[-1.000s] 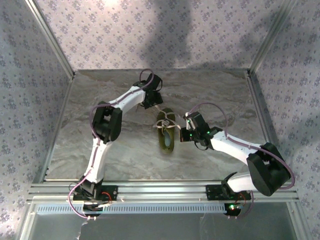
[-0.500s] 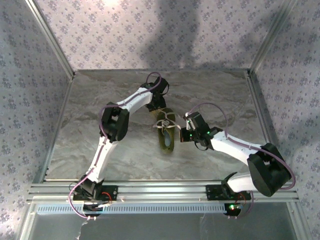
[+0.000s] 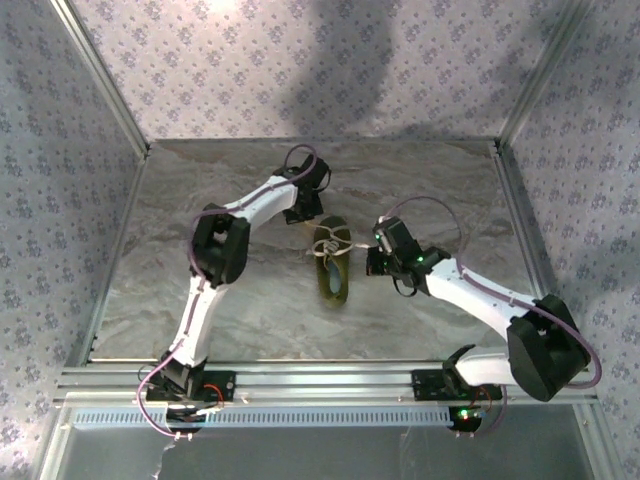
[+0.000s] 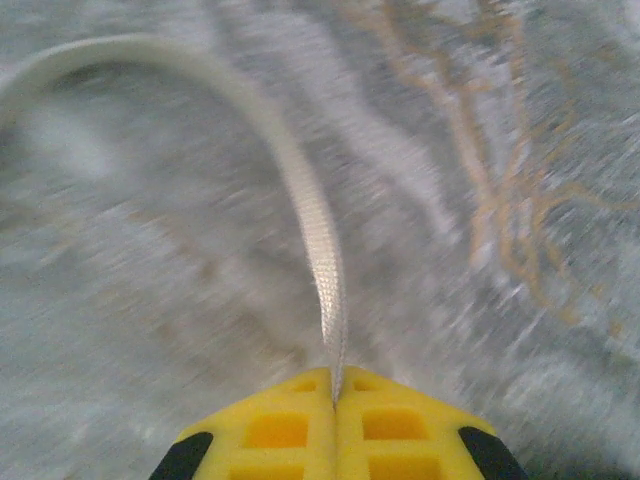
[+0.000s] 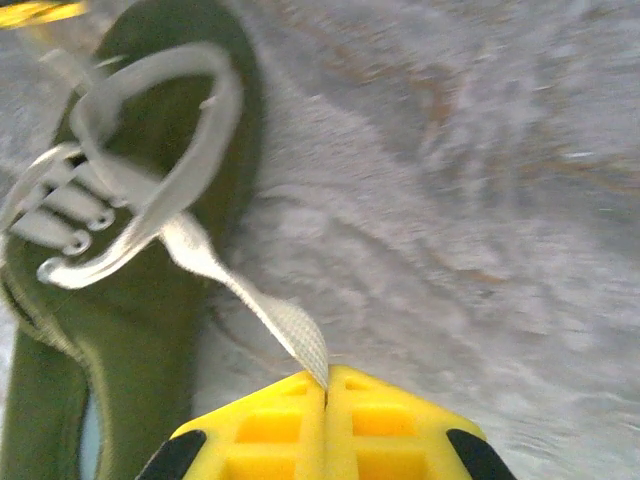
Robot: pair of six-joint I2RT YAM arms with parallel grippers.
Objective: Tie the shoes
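The olive-green shoe (image 3: 333,265) lies in the middle of the table, its white laces (image 3: 332,244) looped over its upper part. In the right wrist view the shoe (image 5: 140,300) fills the left side, and a flat white lace (image 5: 255,305) runs from its loops into my right gripper (image 5: 327,385), whose yellow jaws are shut on it. In the left wrist view another white lace (image 4: 315,230) arcs over the table into my left gripper (image 4: 335,385), shut on its end. From above, the left gripper (image 3: 307,215) is just up-left of the shoe, the right gripper (image 3: 372,258) just right of it.
The grey marbled table top (image 3: 250,290) is fenced by aluminium rails (image 3: 320,378) and patterned walls. Both arms reach in from the near edge, the right forearm (image 3: 470,290) crossing the table's right half.
My left gripper has closed onto the lace and drawn slightly back from the shoe's top. The right arm has shifted a little up and right, still gripping its lace.
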